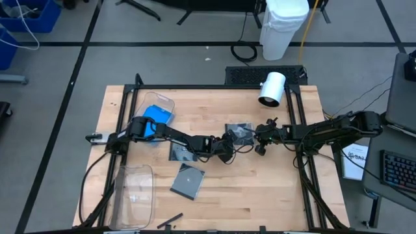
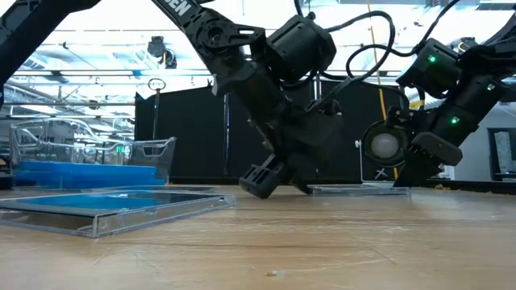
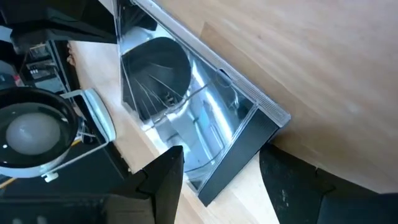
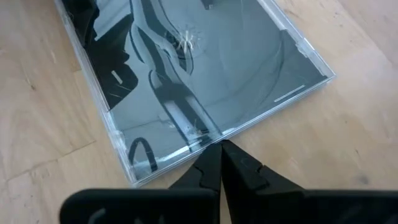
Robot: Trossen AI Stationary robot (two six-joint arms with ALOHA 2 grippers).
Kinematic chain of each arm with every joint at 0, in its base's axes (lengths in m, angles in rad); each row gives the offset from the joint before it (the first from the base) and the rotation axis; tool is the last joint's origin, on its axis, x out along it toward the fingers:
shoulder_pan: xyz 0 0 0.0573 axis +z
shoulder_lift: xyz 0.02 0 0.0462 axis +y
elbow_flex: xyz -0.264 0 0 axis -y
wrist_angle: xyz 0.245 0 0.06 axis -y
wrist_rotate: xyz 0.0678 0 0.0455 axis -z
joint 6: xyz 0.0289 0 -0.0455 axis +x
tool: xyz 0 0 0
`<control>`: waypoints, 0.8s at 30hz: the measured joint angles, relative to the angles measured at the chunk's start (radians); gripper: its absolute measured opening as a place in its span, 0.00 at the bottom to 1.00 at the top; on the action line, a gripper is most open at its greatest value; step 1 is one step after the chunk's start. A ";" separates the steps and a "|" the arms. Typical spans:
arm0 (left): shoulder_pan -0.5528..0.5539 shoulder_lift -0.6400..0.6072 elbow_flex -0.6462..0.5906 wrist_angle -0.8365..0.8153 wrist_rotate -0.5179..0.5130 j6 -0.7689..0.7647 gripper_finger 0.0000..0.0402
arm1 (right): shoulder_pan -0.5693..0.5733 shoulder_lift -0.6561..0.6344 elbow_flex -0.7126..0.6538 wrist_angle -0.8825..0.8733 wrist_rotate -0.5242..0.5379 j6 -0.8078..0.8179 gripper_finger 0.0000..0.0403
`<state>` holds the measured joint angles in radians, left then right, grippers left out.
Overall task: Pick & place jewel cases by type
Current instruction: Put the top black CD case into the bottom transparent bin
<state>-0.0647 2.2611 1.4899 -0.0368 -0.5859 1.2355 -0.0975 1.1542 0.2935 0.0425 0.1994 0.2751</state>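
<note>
Near mid-table, slightly toward one o'clock, a grey jewel case [image 1: 239, 130] lies flat. Left gripper [image 3: 217, 180], fingers spread, straddles its corner; right gripper [image 4: 219, 163], fingers pressed together, touches its edge. Light, stiff, slippery, brittle: best pinched across a lifted edge.

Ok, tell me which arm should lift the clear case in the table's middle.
Left. The left gripper is open with its fingers either side of the clear case's corner; the right gripper is shut at its edge.

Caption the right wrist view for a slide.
Right tool, fingers shut, pressed against the edge of a grey jewel case lying flat on the wooden table.
</note>
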 joint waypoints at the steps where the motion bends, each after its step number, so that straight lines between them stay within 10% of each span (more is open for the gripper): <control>1: 0.000 -0.002 0.000 0.001 0.001 0.001 0.53 | 0.000 0.000 0.000 0.000 -0.004 0.000 0.01; 24: -0.018 -0.025 -0.003 -0.013 -0.003 0.036 0.53 | -0.001 0.002 -0.001 0.026 -0.010 -0.010 0.01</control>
<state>-0.0829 2.2362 1.4872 -0.0496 -0.5891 1.2714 -0.0982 1.1557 0.2924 0.0690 0.1894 0.2653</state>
